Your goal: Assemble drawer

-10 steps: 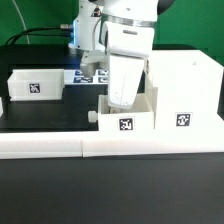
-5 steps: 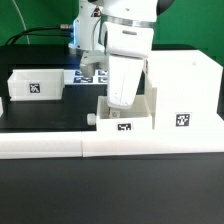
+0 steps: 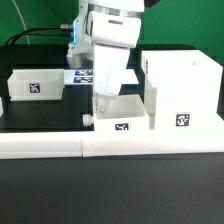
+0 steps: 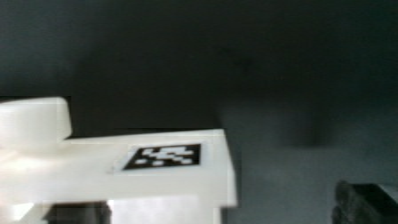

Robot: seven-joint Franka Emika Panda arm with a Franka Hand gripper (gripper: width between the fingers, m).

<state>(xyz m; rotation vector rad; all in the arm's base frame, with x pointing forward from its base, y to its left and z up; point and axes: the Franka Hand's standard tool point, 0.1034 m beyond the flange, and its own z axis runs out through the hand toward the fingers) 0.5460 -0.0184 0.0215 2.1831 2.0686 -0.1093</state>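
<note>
The tall white drawer case (image 3: 182, 88) with a square tag stands at the exterior view's right. A small tagged tray (image 3: 122, 116) with a knob (image 3: 88, 119) sits against its left side. My gripper (image 3: 103, 97) hangs over that tray's left wall with its fingers reaching down to it. In the wrist view the tray's tagged face (image 4: 166, 155) and knob (image 4: 32, 125) fill the lower part, and my gripper (image 4: 214, 208) straddles the white wall with its jaws wide apart. One dark finger (image 4: 366, 204) stands clear of the wall. A second tagged tray (image 3: 35, 84) lies at the exterior view's left.
A long low white border rail (image 3: 60, 146) runs along the front of the black table. The marker board (image 3: 80, 74) lies at the back behind my arm. A dark cable crosses the back left.
My gripper has moved towards the exterior view's left, from the tray's middle to its left wall. The tray has slid a little left with it.
</note>
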